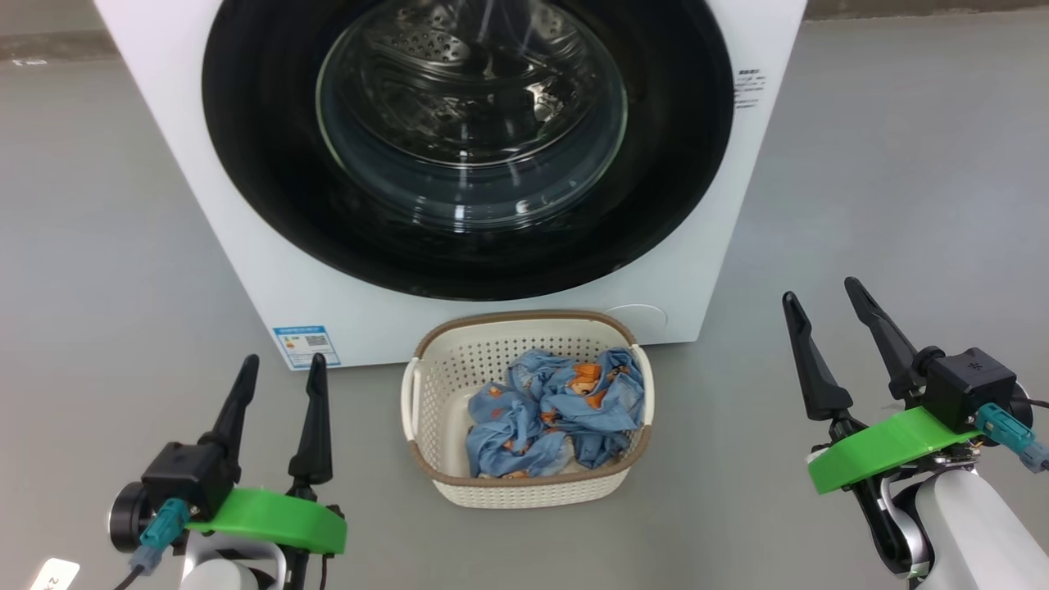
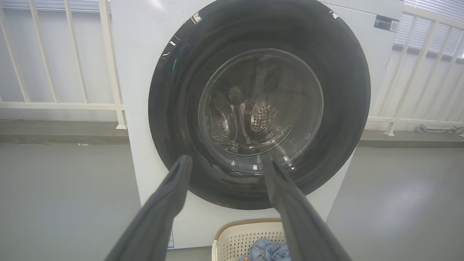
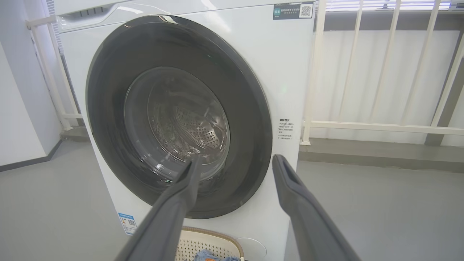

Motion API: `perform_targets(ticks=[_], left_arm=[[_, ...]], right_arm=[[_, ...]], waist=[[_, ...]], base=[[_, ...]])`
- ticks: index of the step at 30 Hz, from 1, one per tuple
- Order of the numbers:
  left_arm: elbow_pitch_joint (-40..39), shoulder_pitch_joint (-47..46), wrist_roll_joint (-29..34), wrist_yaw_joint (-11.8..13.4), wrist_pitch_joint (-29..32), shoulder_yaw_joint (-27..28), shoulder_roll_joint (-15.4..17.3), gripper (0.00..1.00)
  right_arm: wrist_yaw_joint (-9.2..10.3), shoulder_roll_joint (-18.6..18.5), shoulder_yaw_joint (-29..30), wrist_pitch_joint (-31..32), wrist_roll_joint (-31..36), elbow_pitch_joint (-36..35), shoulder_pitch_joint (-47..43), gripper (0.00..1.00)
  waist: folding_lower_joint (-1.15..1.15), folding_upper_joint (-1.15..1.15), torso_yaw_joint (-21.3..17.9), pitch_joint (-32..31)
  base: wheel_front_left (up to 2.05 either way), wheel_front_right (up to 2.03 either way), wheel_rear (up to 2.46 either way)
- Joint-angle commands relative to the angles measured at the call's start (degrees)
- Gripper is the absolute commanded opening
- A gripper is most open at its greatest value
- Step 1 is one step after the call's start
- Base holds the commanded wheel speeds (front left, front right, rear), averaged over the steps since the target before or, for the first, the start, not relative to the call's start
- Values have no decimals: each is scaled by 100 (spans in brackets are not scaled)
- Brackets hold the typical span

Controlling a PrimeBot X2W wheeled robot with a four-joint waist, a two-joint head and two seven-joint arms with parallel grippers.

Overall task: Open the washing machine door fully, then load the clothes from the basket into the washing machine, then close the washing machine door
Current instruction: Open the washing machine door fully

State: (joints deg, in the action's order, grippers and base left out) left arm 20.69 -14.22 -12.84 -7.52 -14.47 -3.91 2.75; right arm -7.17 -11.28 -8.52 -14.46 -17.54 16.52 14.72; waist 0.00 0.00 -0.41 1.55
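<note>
The white washing machine (image 1: 270,270) stands ahead, its round black door (image 1: 262,164) lying flat against the front, the steel drum showing through the glass window (image 1: 471,115). On the floor before it sits the cream basket (image 1: 426,393) holding crumpled light blue clothes (image 1: 557,410) with orange prints. My left gripper (image 1: 281,360) is open at the lower left, left of the basket. My right gripper (image 1: 819,288) is open at the lower right, right of the basket. Both are empty. The wrist views look at the door (image 2: 348,90) (image 3: 250,119) between open fingers.
Grey floor (image 1: 123,246) surrounds the machine on both sides. A white railing (image 3: 380,127) and a low kerb run behind the machine. A blue label sticker (image 1: 303,345) is at the machine's lower left front corner.
</note>
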Motion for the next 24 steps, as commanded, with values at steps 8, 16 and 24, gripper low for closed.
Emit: perform_targets(ticks=[8,16,24], left_arm=[[-79,-255,109,3,-52,160,79,100],[-215,-211,-62,3,-52,68,109,100],[-200,-205,-89,3,-52,44,131,100]], right_arm=[[-32,-61,-91,-54,60,-135,132,100],[-32,-47,-98,-54,58,-122,126,100],[-32,-42,-76,-54,59,-129,121,100]], waist=[[0,0,0,-20],[0,0,-6,-35],[0,0,-19,-31]], base=[[119,119,-238],[100,100,-201],[45,45,-90]])
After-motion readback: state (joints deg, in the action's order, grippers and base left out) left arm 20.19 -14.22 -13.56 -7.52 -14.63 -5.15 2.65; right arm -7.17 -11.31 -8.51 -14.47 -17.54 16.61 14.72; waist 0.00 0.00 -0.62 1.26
